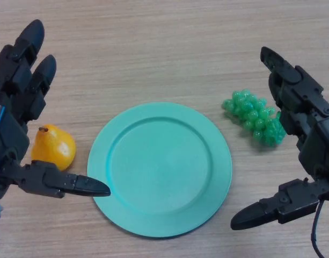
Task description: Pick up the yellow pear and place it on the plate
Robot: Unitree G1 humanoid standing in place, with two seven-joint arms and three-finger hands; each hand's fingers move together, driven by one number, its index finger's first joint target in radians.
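A yellow pear (53, 148) lies on the wooden table just left of a teal plate (159, 169), whose surface is bare. My left hand (14, 113) is open at the left edge, its fingers stretched above the pear and its thumb below it, with the pear in the gap between them and not held. My right hand (306, 134) is open at the right edge, beside the plate, and holds nothing.
A bunch of green grapes (254, 117) lies on the table right of the plate, close to my right hand's fingers. The wooden table (153, 48) stretches away behind the plate.
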